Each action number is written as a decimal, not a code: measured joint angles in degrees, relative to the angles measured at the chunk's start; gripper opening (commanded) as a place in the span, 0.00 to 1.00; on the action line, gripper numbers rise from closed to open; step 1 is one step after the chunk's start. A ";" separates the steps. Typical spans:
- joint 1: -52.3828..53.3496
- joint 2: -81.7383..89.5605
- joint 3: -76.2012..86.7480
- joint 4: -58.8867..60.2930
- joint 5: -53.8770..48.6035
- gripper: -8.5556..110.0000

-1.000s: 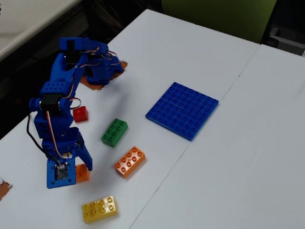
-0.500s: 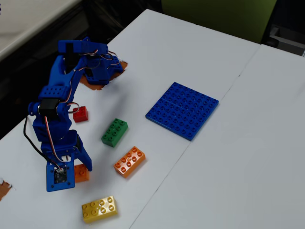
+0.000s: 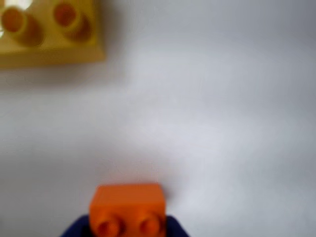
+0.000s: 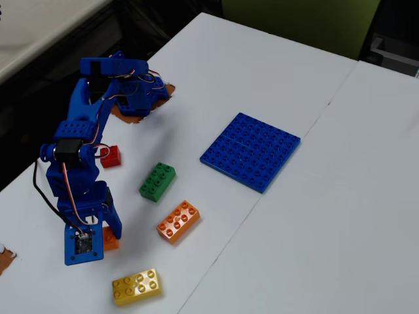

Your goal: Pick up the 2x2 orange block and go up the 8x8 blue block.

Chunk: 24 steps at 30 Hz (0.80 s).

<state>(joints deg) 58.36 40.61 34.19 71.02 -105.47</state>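
**Orange block at jaws, plate far off**

White table (image 4: 275, 72). Gripper (image 4: 108, 234) low by yellow brick (image 4: 136, 286); jaws seem closed on orange block (image 3: 129, 207), tho grip unclear. Blue plate (image 4: 251, 151) lies well apart, beyond long orange brick (image 4: 178, 221).

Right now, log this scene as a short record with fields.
gripper: low at the table, fingers around the 2x2 orange block; grip or lift cannot be told
8x8 blue block: flat on the table, nothing on it
longer orange brick: lying loose
green brick: loose
red brick: beside the arm
yellow brick: nearest the gripper
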 measured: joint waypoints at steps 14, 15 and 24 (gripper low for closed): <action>-1.32 0.26 0.00 0.44 2.29 0.07; -1.76 0.62 0.00 1.14 2.81 0.07; -8.53 11.25 0.00 10.20 6.24 0.07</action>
<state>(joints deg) 49.83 51.86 34.19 81.21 -99.23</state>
